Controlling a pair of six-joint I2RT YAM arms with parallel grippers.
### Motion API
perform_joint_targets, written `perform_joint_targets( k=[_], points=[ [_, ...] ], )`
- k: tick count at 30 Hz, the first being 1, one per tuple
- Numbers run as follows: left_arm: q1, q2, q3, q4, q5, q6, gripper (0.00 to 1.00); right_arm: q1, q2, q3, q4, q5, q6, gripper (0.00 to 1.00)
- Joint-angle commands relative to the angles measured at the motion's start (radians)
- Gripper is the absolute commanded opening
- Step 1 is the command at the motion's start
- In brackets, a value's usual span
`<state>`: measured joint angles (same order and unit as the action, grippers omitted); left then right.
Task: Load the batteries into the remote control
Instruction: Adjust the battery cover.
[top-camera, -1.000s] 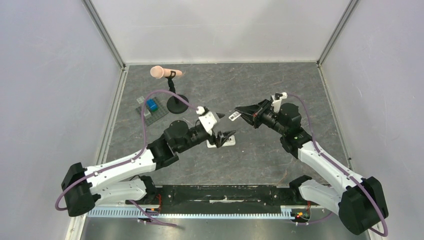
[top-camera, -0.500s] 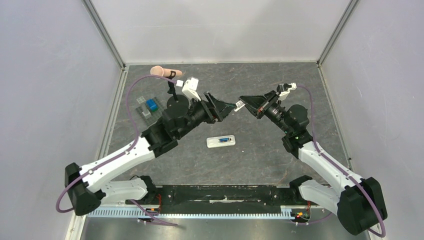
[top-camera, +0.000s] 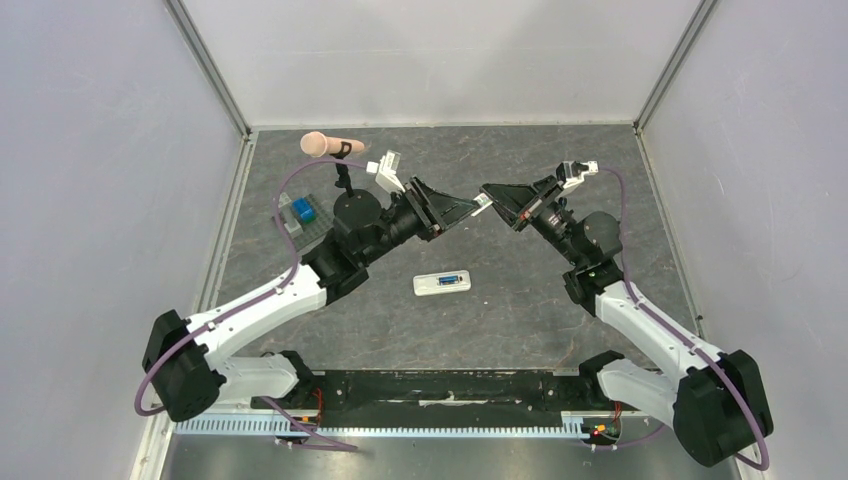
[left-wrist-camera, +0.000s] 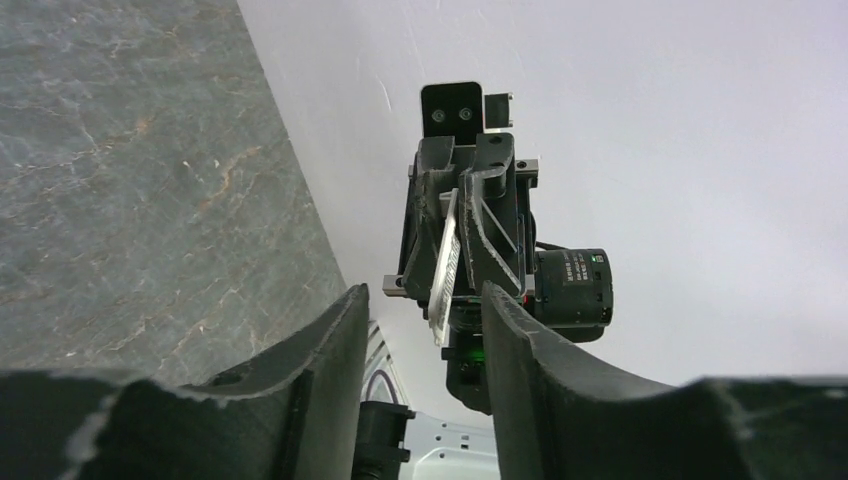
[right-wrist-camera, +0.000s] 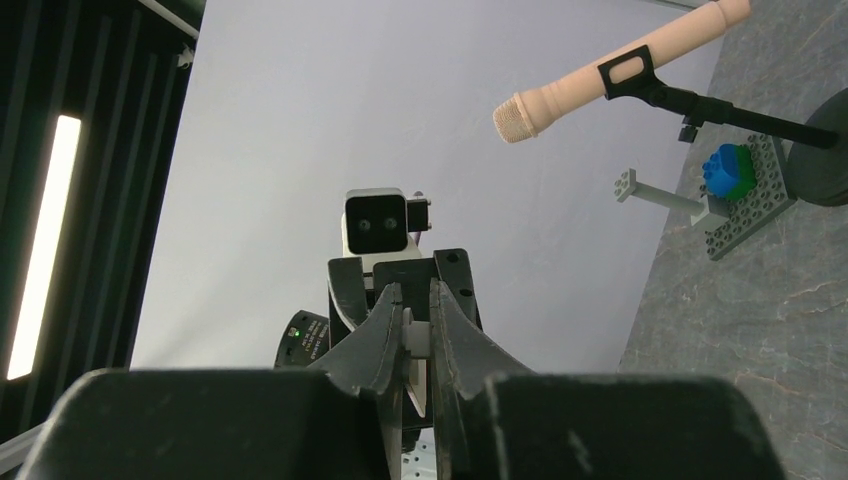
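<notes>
The right gripper (top-camera: 487, 199) clamps a thin white plate (left-wrist-camera: 444, 268). The left gripper (top-camera: 474, 205), jaws apart, faces it tip to tip. The remote control (top-camera: 442, 283) lies below both.

Remote control (top-camera: 442, 283): slim white body, flat on the grey surface mid-table, long axis roughly left-right, slightly tilted. Blue battery (top-camera: 450, 279) sits in its open bay, probably one cell only; a second isn't resolvable from the top view.

Both arms raised tip to tip; left gripper (top-camera: 470, 206) parted, right gripper (top-camera: 490, 193) pinched.
</notes>
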<state>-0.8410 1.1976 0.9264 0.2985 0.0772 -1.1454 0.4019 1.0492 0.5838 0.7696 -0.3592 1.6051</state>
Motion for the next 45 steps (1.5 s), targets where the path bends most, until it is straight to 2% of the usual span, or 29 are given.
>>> perform_joint_targets(
  k=[1,5,8,9,12,13,16,19,21,24,26,29,32,38,45],
  points=[
    [0.002,0.027,0.028,0.085,0.05,-0.083,0.45,-0.002,0.015,0.004,0.074,0.009,0.003,0.0],
    [0.002,0.033,0.022,0.089,0.035,-0.094,0.28,-0.003,0.024,0.002,0.077,0.001,0.003,0.0],
    [0.002,0.037,0.023,0.093,0.031,-0.084,0.03,-0.003,0.03,-0.002,0.068,-0.022,0.0,0.0],
    [0.003,0.037,0.022,0.09,0.029,-0.075,0.02,-0.002,0.03,-0.005,0.067,-0.044,-0.003,0.04],
    [0.019,0.027,0.027,0.035,0.035,-0.044,0.02,-0.018,0.023,-0.015,0.091,-0.118,-0.042,0.42],
    [0.029,0.02,0.031,0.001,0.049,-0.035,0.02,-0.029,0.011,-0.015,0.065,-0.134,-0.061,0.51],
    [0.082,0.008,0.04,-0.088,0.13,-0.001,0.02,-0.076,-0.03,0.001,-0.068,-0.179,-0.184,0.68],
    [0.149,0.011,0.06,-0.165,0.29,0.045,0.02,-0.114,-0.018,0.098,-0.316,-0.277,-0.408,0.73],
    [0.181,0.022,0.09,-0.206,0.409,0.105,0.02,-0.119,0.016,0.183,-0.483,-0.34,-0.583,0.74],
    [0.197,0.048,0.176,-0.363,0.523,0.232,0.02,-0.119,0.063,0.279,-0.676,-0.406,-0.792,0.74],
    [0.201,0.058,0.213,-0.428,0.556,0.286,0.02,-0.12,0.081,0.318,-0.76,-0.42,-0.891,0.74],
    [0.212,0.072,0.227,-0.441,0.613,0.293,0.02,-0.118,0.096,0.361,-0.872,-0.408,-0.997,0.74],
    [0.219,0.085,0.227,-0.436,0.645,0.286,0.02,-0.119,0.095,0.365,-0.883,-0.413,-1.017,0.72],
    [0.228,0.097,0.224,-0.414,0.683,0.263,0.02,-0.113,0.083,0.323,-0.786,-0.473,-0.941,0.68],
    [0.232,0.112,0.213,-0.371,0.697,0.224,0.02,-0.071,0.089,0.305,-0.751,-0.494,-0.906,0.6]
  ],
)
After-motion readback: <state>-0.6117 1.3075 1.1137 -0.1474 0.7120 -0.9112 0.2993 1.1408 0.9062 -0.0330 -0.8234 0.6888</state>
